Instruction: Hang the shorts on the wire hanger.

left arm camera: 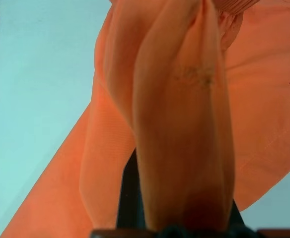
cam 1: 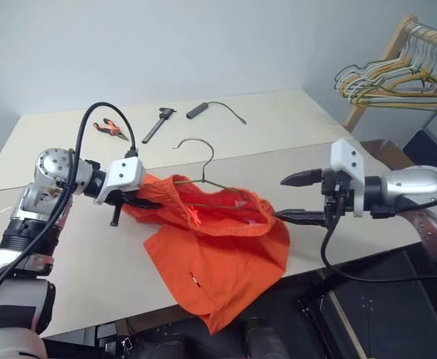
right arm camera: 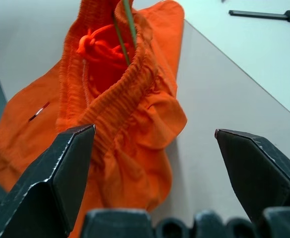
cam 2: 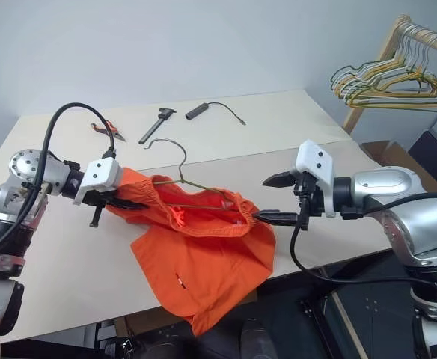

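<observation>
Left eye view gives us the whole layout: the shorts [cam 1: 218, 250] lie on the near part of the counter [cam 1: 293, 123], one leg drooping over its front edge, with the wire hanger [cam 1: 203, 173] threaded into the waistband so that its hook and twisted neck stand clear above the fabric. Our left claw [cam 1: 132, 200] is clamped shut on one end of the gathered waistband; in the left wrist view the orange cloth is bunched right over its fingers, and we judge this grip is there to keep the waist opening stretched and anchored while the hanger sits inside. Our right claw [cam 1: 302, 197] is spread wide and holds nothing; its lower finger lies at the other end of the waistband, whether touching we cannot tell. The right wrist view looks between its open fingers [right arm camera: 60, 168] at the elastic band, the knotted drawstring and the thin wire passing down into the opening. Further back on the counter lie pliers [cam 1: 110, 129] and a black-handled tool [cam 1: 159, 123], and a bunch of spare hangers [cam 1: 394, 78] hangs on a wooden rail.
</observation>
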Controlling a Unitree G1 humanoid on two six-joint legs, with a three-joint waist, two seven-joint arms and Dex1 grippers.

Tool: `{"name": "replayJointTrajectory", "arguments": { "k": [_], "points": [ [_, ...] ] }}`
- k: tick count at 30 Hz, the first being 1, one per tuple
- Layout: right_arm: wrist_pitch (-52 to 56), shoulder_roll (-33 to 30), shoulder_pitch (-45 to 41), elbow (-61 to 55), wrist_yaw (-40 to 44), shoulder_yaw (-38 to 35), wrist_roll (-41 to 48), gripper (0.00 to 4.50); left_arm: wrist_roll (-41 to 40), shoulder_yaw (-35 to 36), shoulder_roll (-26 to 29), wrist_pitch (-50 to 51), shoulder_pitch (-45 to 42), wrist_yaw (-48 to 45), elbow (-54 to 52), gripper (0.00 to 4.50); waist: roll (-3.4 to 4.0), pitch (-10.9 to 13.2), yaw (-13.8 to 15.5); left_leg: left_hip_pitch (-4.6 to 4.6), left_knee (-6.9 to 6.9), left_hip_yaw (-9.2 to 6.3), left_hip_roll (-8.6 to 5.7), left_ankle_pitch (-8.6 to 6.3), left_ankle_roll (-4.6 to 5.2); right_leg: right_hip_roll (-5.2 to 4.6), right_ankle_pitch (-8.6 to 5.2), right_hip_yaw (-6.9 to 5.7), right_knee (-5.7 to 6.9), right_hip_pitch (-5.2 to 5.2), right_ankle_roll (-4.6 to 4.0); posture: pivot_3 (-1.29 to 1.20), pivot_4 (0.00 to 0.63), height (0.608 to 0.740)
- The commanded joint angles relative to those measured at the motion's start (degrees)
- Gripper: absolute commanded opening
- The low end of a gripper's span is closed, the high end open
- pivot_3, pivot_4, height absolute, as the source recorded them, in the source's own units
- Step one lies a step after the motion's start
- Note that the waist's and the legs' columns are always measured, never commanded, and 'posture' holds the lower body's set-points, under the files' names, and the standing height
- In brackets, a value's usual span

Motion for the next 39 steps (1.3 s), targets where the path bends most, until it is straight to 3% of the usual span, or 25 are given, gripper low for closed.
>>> {"name": "replayJointTrajectory", "arguments": {
  "k": [1, 7, 13, 21, 34, 37, 39],
  "points": [
    [-4.93, -1.84, 0.77, -0.35, 2.35, 0.07, -3.37, 4.46, -0.55, 0.98, 0.22, -0.6, -1.82, -0.13, -0.85, 0.0, 0.0, 0.0, 0.07, 0.0, 0.0, 0.01, 0.0, 0.0, 0.0, 0.0, 0.0, 0.0, 0.0, 0.01, 0.0, -0.12, 0.057, 0.74],
    [-5.3, -1.82, 1.84, -3.19, 3.05, 1.95, -5.32, 4.46, -0.55, 1.01, 0.03, -0.61, -1.91, -0.12, -0.85, 0.0, 0.0, 0.0, 0.15, 0.02, 0.01, 0.05, 0.0, 0.0, 0.0, 0.01, 0.0, 0.02, 0.01, 0.01, 0.0, -0.12, 0.057, 0.74],
    [1.3, -0.15, -0.11, -6.56, -4.23, 7.17, -10.15, 4.46, -0.61, 1.03, -0.27, -0.72, -1.96, 0.0, -0.84, 0.0, 0.0, 0.0, 0.41, 0.03, 0.02, 0.05, 0.0, 0.0, 0.0, 0.0, 0.0, 0.04, 0.03, 0.01, 0.0, -0.12, 0.057, 0.74],
    [5.49, 5.95, -7.0, -2.92, -9.91, 13.23, -16.17, 4.46, -0.34, 0.69, -1.17, -1.26, -2.68, -0.24, 0.01, 0.0, 0.0, 0.0, 0.46, -0.01, 0.04, 0.26, -0.01, 0.0, 0.0, 0.0, 0.01, 0.03, 0.01, -0.01, -0.01, -0.13, 0.057, 0.74],
    [4.67, 9.15, -14.88, 8.87, 0.97, 17.76, -15.41, 4.46, -0.35, 0.44, -1.75, -2.3, -2.48, -1.16, -0.48, 0.0, 0.01, -0.01, 0.07, -0.02, 0.08, 0.26, -0.01, 0.0, 0.0, 0.01, 0.01, 0.01, 0.02, 0.0, -0.01, -0.14, 0.048, 0.74],
    [4.03, 9.99, -16.54, 11.06, 2.8, 19.96, -16.71, 3.85, -0.34, 0.39, -1.91, -2.36, -2.49, -1.12, -0.62, 0.0, 0.01, -0.01, -0.37, -0.03, 0.09, 0.24, -0.01, 0.0, 0.0, 0.0, 0.01, -0.01, 0.03, 0.01, -0.01, -0.14, 0.046, 0.74],
    [4.33, 10.79, -17.76, 11.79, 3.55, 21.23, -17.42, 3.14, -0.19, 0.29, -1.99, -2.52, -2.34, -1.05, -0.76, 0.0, 0.02, -0.01, -0.73, -0.04, 0.09, 0.21, -0.01, 0.0, 0.0, 0.0, 0.01, -0.02, 0.03, 0.01, -0.01, -0.14, 0.043, 0.74]
  ]
}}
